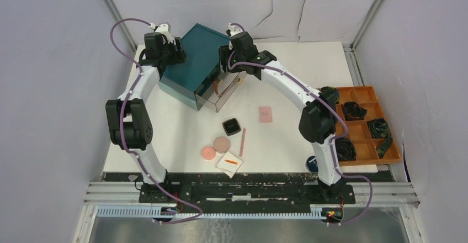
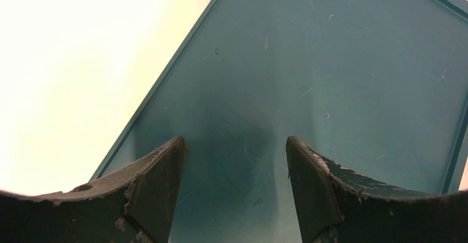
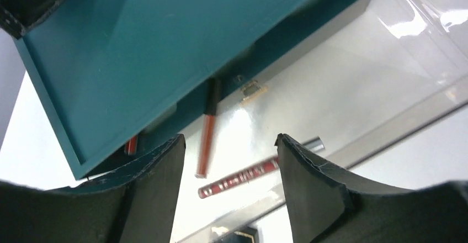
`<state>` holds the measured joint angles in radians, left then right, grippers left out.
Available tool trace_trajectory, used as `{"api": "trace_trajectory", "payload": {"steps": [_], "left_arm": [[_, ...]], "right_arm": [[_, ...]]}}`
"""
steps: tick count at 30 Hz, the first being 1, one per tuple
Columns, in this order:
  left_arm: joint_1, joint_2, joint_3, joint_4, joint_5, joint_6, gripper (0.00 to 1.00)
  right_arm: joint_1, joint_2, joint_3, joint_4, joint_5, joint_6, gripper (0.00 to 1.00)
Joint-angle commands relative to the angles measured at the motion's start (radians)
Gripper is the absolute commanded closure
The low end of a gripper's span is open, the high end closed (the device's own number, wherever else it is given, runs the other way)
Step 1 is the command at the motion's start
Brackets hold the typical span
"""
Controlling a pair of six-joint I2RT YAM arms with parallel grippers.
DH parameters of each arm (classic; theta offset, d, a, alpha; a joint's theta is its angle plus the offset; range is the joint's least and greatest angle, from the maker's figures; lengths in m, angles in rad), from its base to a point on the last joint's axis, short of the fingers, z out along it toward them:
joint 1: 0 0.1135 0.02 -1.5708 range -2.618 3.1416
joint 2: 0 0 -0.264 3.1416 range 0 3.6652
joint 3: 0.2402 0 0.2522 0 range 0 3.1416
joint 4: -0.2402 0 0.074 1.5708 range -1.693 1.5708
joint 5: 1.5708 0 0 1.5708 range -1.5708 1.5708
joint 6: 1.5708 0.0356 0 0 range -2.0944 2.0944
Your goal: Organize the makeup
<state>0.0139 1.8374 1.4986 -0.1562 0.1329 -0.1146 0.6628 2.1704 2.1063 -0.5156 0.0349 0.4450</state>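
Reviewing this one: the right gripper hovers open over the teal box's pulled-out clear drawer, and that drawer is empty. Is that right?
Not quite. The clear drawer is not empty: the right wrist view shows two thin red sticks lying in it, under the open right gripper. The rest stands.

Two sticks (image 3: pixel 205 138) lie in the open drawer (image 3: pixel 353 77) of the box (image 1: pixel 193 61); compact (image 1: pixel 231 125), discs (image 1: pixel 221 144) and pad (image 1: pixel 230 163) sit before it on the counter (image 1: pixel 287 138).
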Motion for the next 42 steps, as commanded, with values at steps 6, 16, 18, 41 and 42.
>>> {"api": "trace_trajectory", "payload": {"steps": [6, 16, 18, 41, 42], "left_arm": [[0.011, 0.025, -0.032, -0.133, -0.027, 0.002, 0.25], [0.012, 0.038, -0.026, -0.133, -0.025, 0.005, 0.25], [0.012, 0.041, -0.028, -0.134, -0.024, 0.006, 0.25], [0.012, 0.06, -0.033, -0.134, -0.033, 0.012, 0.25], [0.012, 0.06, -0.034, -0.134, -0.032, 0.012, 0.25]], "right_arm": [[0.039, -0.346, -0.256, -0.027, 0.042, -0.069, 0.34], [0.175, -0.469, -0.748, -0.004, 0.081, 0.037, 0.37], [0.181, -0.448, -0.783, 0.006, 0.073, 0.066, 0.37], [0.181, -0.319, -0.981, 0.091, 0.02, 0.106, 0.42], [0.181, -0.313, -0.983, 0.093, 0.02, 0.106, 0.43]]}}
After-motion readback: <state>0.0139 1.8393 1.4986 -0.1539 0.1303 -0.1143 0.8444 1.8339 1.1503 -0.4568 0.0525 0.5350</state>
